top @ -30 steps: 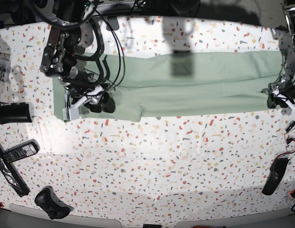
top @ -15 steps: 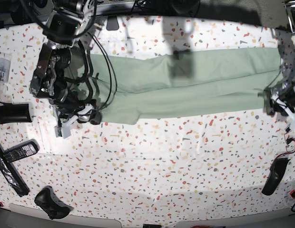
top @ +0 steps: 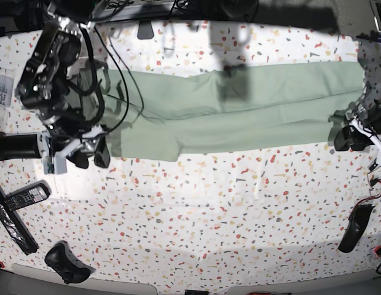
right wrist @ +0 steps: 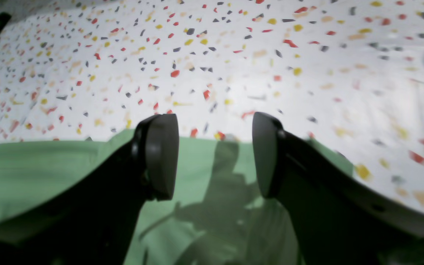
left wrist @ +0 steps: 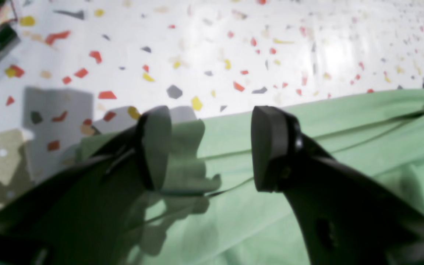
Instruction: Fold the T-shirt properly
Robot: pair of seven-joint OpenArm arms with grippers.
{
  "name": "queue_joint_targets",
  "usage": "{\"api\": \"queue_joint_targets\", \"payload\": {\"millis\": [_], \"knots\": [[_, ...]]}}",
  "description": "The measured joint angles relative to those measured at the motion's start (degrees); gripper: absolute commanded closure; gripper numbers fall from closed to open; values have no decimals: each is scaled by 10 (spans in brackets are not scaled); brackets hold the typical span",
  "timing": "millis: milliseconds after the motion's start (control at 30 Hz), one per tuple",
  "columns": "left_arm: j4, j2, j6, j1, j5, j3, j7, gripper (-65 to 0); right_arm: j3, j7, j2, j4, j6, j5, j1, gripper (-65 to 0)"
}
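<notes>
T-shirt (top: 239,107) flat on table (top: 209,209), spanning left claw (top: 345,139) and right claw (top: 87,158) (both wide, empty)

- Right gripper (top: 87,157): bare table (top: 209,209) ahead; black cylinder (top: 17,146) and remote (top: 24,196) just beside.
- Left gripper (top: 347,138): T-shirt (top: 239,110) edge below; black handset (top: 355,227) nearby.

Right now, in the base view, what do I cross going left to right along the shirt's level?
Right claw → T-shirt → left claw.
</notes>
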Motion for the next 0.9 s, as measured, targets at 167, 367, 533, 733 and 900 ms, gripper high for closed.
{"api": "queue_joint_targets", "payload": {"millis": [167, 367, 533, 733, 900], "knots": [[0, 3, 17, 16, 1, -13, 23, -320, -1, -3, -1, 90, 1, 0, -113, -312], [0, 11, 96, 42, 54, -109, 9, -320, -1, -8, 17, 179, 2, 0, -252, -312], [0, 14, 70, 89, 6, -145, 23, -321, -1, -12, 55, 210, 2, 7, -340, -312], [0, 27, 54, 112, -5, -144, 36, -321, -1, -15, 103, 234, 1, 7, -441, -312], [0, 31, 54, 113, -13, -144, 51, -321, -1, -23, 126, 237, 1, 11, -516, -312]]}}
